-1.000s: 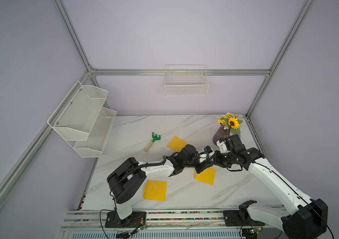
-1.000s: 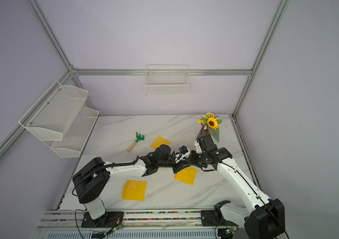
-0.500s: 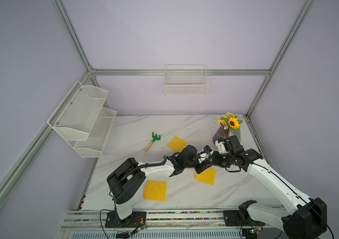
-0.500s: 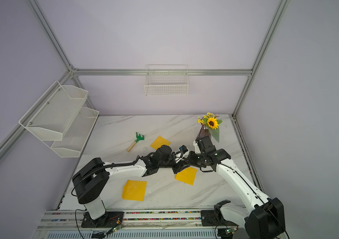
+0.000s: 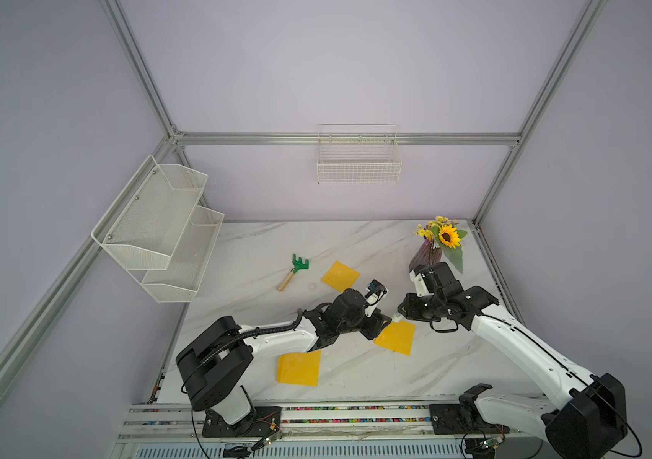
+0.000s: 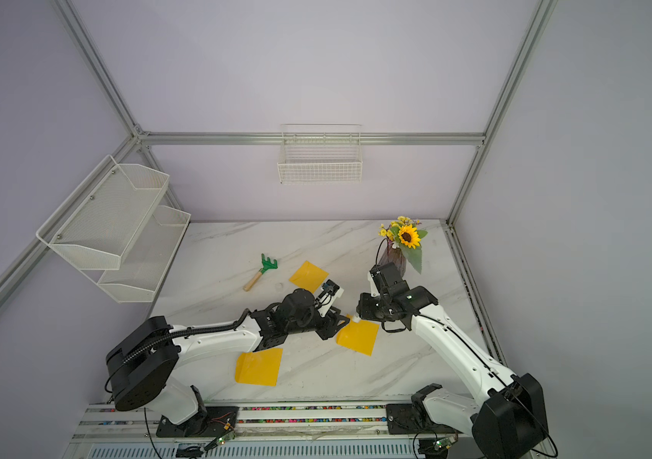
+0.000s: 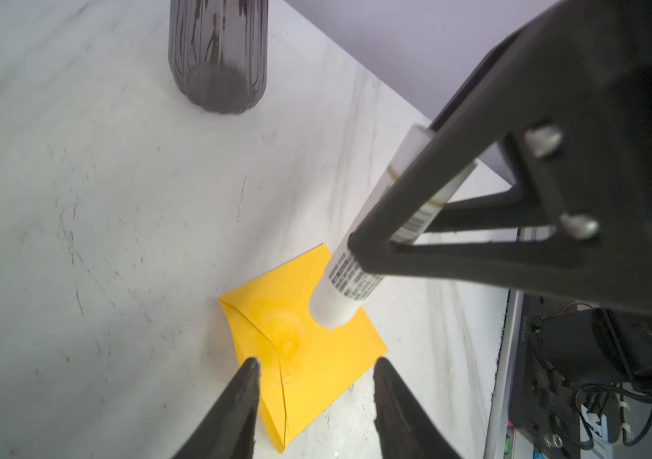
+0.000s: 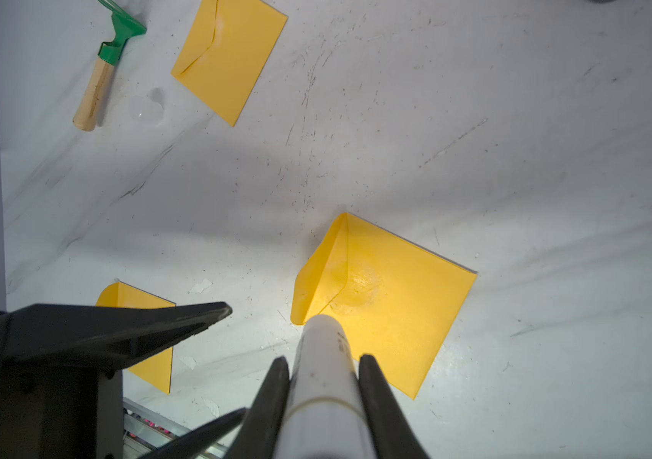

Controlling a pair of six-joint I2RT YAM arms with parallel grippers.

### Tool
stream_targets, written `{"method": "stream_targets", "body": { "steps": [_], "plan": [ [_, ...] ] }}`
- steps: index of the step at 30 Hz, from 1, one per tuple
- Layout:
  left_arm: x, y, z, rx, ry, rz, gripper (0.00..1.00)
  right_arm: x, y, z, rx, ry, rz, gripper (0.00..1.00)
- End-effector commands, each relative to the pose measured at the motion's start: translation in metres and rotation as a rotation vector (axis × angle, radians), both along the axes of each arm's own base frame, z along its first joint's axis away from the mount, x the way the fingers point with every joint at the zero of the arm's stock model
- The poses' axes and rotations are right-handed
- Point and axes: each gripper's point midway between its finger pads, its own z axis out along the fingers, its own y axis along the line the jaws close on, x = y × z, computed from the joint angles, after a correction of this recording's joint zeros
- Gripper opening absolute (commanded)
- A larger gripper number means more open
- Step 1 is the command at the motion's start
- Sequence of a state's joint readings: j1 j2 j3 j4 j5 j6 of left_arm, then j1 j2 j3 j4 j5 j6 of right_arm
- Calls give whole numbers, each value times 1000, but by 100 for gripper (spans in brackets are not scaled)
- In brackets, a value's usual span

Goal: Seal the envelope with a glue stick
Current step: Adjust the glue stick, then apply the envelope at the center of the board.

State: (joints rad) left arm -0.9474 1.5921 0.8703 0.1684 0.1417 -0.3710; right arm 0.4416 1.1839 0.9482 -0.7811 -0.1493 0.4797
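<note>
A yellow envelope (image 5: 396, 337) (image 6: 358, 337) lies mid-table, its flap folded over with a glossy smear near the flap's tip (image 8: 360, 286). My right gripper (image 8: 324, 357) (image 5: 402, 314) is shut on the glue stick (image 8: 322, 369) (image 7: 350, 286), a white tube with a printed label. The tube slants down over the envelope (image 7: 316, 357). I cannot tell whether its lower end touches the paper. My left gripper (image 7: 316, 359) (image 5: 382, 320) is open. It is held tilted, well above the table, with nothing between its fingers.
Two more yellow envelopes lie at the back (image 5: 340, 276) and at the front left (image 5: 298, 367). A green toy rake (image 5: 294, 270) and a small clear cap (image 8: 145, 109) sit at the back left. A dark vase with a sunflower (image 5: 425, 254) stands behind my right arm.
My left gripper's jaws have spread apart. My right gripper, still holding the glue stick, has shifted slightly toward the left arm.
</note>
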Motion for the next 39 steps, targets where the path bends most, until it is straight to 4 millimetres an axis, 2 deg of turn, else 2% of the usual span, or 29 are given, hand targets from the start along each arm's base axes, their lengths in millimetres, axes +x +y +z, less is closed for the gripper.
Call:
{"method": "stream_targets", "body": {
  "steps": [1, 6, 16, 23, 30, 33, 39],
  "plan": [
    [-3, 10, -23, 22, 113, 74, 47, 1, 0, -1, -29, -9, 12, 0],
    [-12, 11, -60, 73, 210, 64, 40, 0, 4, -5, -21, -3, 14, 0],
    [-11, 9, -90, 129, 255, 79, 26, -3, 5, -8, -27, 6, 16, 0],
    [-10, 8, -99, 152, 272, 81, 18, -2, 6, -10, -28, 9, 19, 0],
    [-10, 10, -100, 157, 275, 83, 5, -2, 3, -11, -59, -14, 32, 0],
    [-11, 9, -101, 154, 281, 73, 0, -1, 7, -14, -81, -70, 68, 0],
    [-12, 14, -101, 132, 312, 55, 0, 1, 13, -19, -166, -219, 194, 0]
  ]
}}
